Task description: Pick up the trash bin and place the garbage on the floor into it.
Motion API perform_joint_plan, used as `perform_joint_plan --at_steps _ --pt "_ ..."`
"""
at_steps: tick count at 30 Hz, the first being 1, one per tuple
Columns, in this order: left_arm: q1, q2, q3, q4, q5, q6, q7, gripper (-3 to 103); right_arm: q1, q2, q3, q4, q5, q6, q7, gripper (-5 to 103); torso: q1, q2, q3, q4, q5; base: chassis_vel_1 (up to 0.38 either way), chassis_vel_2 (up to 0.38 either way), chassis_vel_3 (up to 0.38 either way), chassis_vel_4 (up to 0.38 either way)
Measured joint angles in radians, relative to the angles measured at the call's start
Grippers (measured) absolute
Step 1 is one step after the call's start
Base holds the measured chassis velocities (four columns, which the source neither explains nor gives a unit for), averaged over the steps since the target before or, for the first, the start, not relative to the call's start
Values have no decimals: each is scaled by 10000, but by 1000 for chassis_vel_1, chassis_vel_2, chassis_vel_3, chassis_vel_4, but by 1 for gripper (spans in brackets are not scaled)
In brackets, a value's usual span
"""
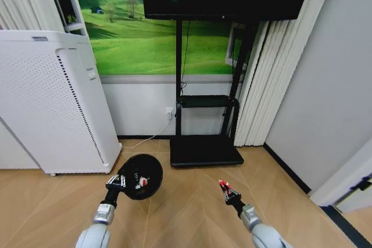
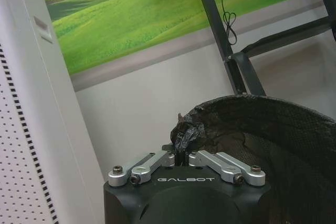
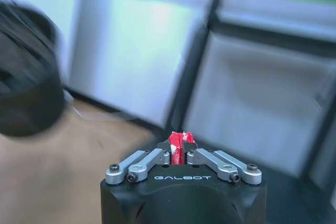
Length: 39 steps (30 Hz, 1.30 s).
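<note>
Left gripper, jaws pinched onto the rim of the trash bin, holds it off the wooden floor with the opening facing the head camera; a red-and-white wrapper lies inside, just beyond the fingertips. Right gripper, clamped on a red piece of garbage, hangs well apart from the bin, beside the black stand base.

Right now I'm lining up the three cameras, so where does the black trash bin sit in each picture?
Head view: the trash bin sits low and left of centre, held at its rim by the left gripper.
Left wrist view: its rim and inner wall curve just beyond the gripper.
Right wrist view: a blurred dark shape at the picture's edge.
Shared landmark: the black stand by the wall.
</note>
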Motion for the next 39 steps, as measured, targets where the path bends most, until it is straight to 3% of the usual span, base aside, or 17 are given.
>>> perform_joint_plan --at_steps 9,21,35,37,39 --pt "-318 -508 608 -89 311 215 31 6 393 301 -986 1452 -59 512 -432 10 0 -1 0 0 1 0 0 0 0" --pt "-287 -1015 1283 -173 911 356 -20 6 2536 1313 -3029 219 -225 628 -533 10 0 -1 1 3 0 0 0 0 0" --pt "-378 -1380 1582 112 1362 318 -34 6 3040 1793 -3453 -302 -278 444 -331 7 -1 -1 1 0 0 0 0 0 0" --pt "-446 -1381 1598 112 1360 318 -35 6 2974 1757 -3432 -260 -94 57 -219 15 0 -1 1 -1 0 0 0 0 0" --pt "-464 -1378 1599 111 1355 318 -35 6 2968 1754 -3414 -260 -87 30 -218 15 -1 -1 1 -1 0 0 0 0 0"
